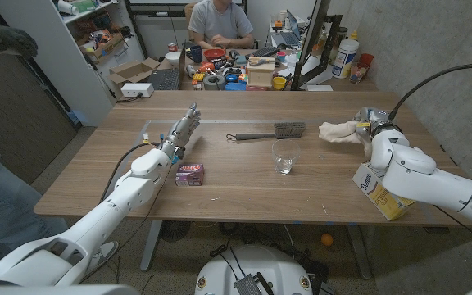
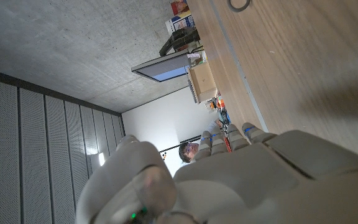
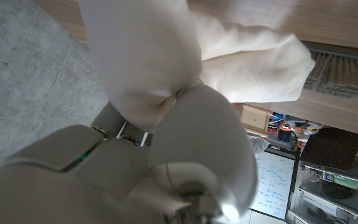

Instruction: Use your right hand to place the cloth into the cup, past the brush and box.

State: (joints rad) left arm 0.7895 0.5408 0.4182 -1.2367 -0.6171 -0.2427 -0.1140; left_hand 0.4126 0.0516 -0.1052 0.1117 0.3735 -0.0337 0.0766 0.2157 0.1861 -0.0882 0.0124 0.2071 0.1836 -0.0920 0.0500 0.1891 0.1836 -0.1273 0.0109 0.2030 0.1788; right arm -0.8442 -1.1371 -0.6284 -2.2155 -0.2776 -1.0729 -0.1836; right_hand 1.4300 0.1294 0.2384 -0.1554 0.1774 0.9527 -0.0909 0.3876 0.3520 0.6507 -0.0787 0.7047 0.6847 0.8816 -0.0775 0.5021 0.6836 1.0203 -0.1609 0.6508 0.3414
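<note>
The right hand (image 1: 370,122) is gripping the white cloth (image 1: 336,130) at the table's (image 1: 244,184) right side, right of the brush (image 1: 270,131) and beyond the cup (image 1: 285,156), while the left hand (image 1: 183,128) is holding nothing, fingers extended.

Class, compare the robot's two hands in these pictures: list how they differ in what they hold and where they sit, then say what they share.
1. The right hand grips the white cloth; the left hand holds nothing, its fingers apart.
2. The right hand sits near the table's right edge, right of the brush; the left hand is on the left side, beyond the small purple box.

Shared: both are pale robot hands over the same wooden table.
</note>
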